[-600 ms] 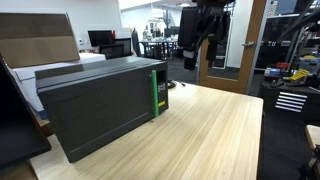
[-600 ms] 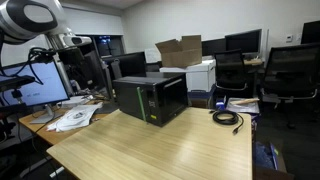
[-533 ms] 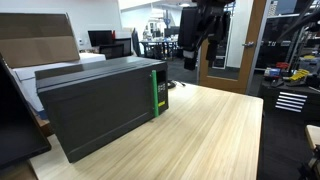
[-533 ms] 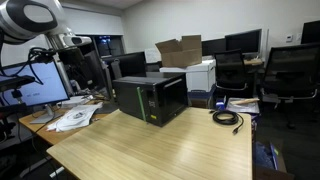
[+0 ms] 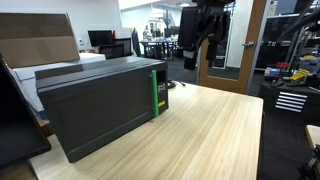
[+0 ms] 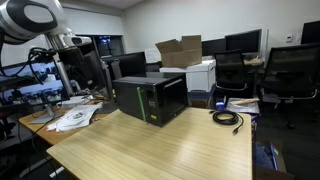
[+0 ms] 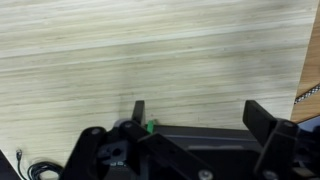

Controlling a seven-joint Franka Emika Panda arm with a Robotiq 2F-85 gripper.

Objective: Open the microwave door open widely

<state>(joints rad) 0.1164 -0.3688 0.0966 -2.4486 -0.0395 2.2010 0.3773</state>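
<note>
The microwave (image 5: 100,100) is a dark grey-black box on the wooden table (image 5: 215,135); it also shows in an exterior view (image 6: 150,98). The microwave door (image 5: 95,118) is the wide front panel and lies shut, flush with the box. A green strip (image 5: 156,92) runs down the door's edge beside the small button panel (image 5: 163,93). My gripper (image 5: 200,55) hangs open and empty in the air beyond the microwave's panel end, touching nothing. In the wrist view the open fingers (image 7: 198,115) frame the microwave's dark top edge (image 7: 200,138), with the green strip (image 7: 150,125) near one finger.
A cardboard box (image 6: 180,50) and a white box (image 6: 200,72) stand behind the microwave. A coiled black cable (image 6: 228,118) lies on the table. Papers (image 6: 75,118) lie on the side desk under the arm (image 6: 30,18). Office chairs (image 6: 290,70) stand beyond the table.
The arm, gripper and microwave have not moved. A monitor screen on the side desk has gone from a light page to camera images.
</note>
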